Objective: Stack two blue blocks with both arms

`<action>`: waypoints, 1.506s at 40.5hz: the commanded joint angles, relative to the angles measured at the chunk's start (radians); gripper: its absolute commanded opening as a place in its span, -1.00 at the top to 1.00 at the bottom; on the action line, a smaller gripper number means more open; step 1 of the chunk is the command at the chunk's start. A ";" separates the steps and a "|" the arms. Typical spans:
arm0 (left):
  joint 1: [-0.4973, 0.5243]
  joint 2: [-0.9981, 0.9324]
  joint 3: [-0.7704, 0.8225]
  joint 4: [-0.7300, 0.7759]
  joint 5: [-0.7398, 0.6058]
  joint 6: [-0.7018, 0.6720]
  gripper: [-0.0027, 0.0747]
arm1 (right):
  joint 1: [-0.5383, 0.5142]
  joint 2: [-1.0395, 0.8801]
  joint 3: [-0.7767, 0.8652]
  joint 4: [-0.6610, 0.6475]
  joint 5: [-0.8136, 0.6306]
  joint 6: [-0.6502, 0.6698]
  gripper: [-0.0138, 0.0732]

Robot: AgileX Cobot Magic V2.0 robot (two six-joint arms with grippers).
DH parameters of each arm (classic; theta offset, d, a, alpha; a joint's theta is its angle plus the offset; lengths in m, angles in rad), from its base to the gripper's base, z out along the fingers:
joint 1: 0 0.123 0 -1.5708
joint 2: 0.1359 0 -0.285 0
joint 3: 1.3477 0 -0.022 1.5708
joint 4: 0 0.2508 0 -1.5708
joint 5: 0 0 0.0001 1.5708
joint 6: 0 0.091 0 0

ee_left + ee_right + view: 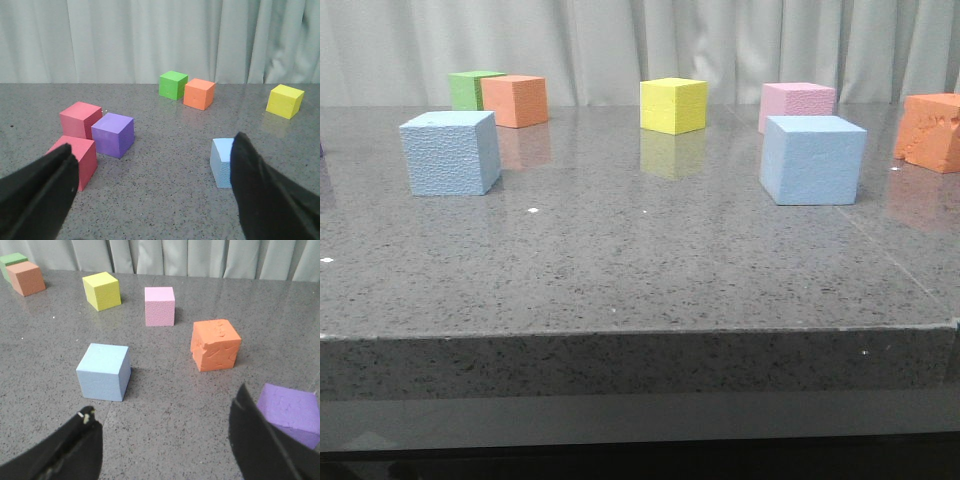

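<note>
One pale blue block [451, 152] sits on the left of the grey table. The other blue block [812, 159] sits on the right. No gripper shows in the front view. In the left wrist view my left gripper [155, 162] is open and empty, and the left blue block [223, 162] lies partly behind its one finger [265, 195]. In the right wrist view my right gripper [165, 415] is open and empty, with the right blue block [104, 371] a short way beyond its one finger [75, 447].
Green [470, 89], orange [515, 100], yellow [673, 105] and pink [796, 103] cubes stand along the back, a dented orange cube [932, 131] at far right. Two red cubes [80, 120] and a purple cube [113, 134] lie by the left gripper; another purple cube [289, 411] by the right.
</note>
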 commanded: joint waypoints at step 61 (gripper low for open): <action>0.002 0.018 -0.028 0.000 -0.079 -0.006 -0.64 | 0.417 1.051 -0.866 -0.483 0.460 0.663 -0.84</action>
